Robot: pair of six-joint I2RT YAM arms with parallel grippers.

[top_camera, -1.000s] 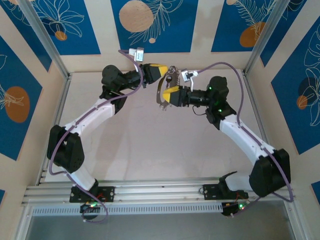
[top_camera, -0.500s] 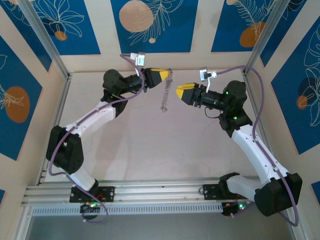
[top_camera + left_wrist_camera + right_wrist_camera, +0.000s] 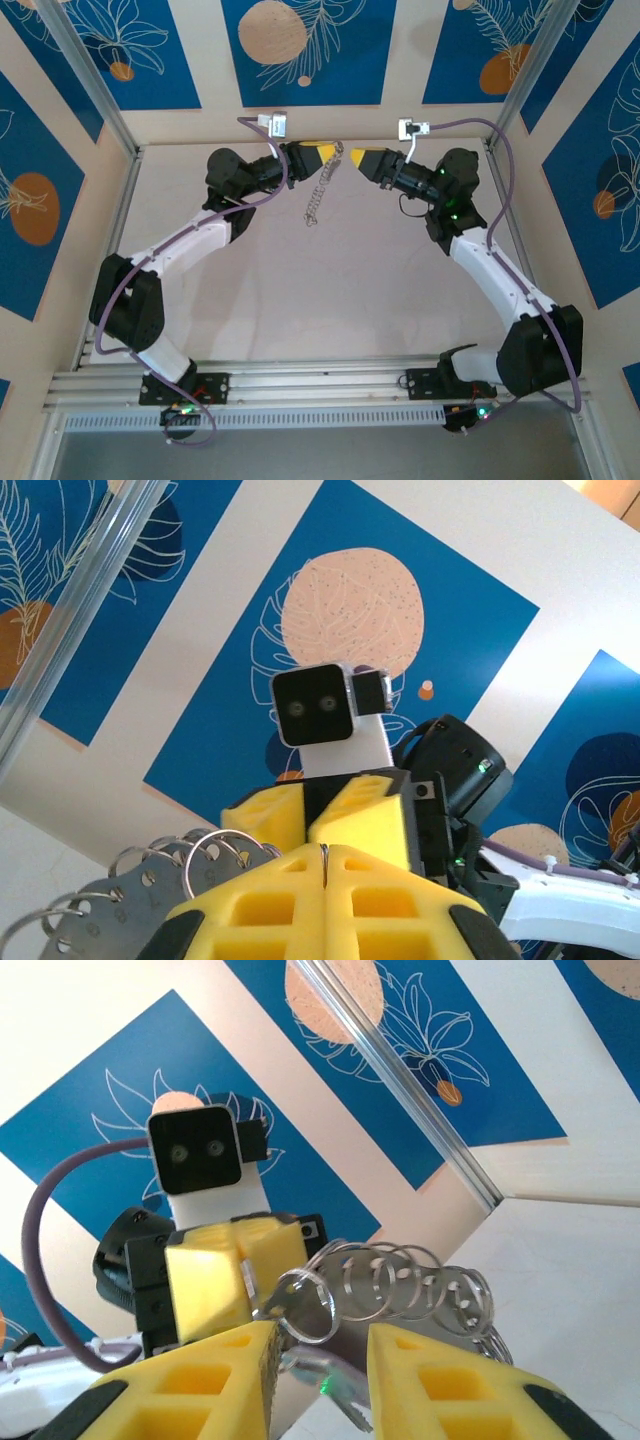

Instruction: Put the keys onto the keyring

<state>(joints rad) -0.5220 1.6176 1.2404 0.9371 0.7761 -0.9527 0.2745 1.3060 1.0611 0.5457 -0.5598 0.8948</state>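
Observation:
The keyring, a string of small silver loops, hangs down from my left gripper near the back wall. That gripper is shut on a thin metal loop, with more of the keyring's loops fanned out to its left. My right gripper faces it from the right, a short gap away. In the right wrist view my right gripper is open, and the keyring lies just beyond its yellow fingertips. A small blurred key dangles under the nearest loop.
The back wall with blue panels stands right behind both grippers. Aluminium corner posts rise at the back left and right. The pale table top stretches towards the arm bases.
My right gripper has backed away from the keyring, risen towards the back wall, and its jaws have narrowed. The left gripper barely moved, and the hanging keyring swung left.

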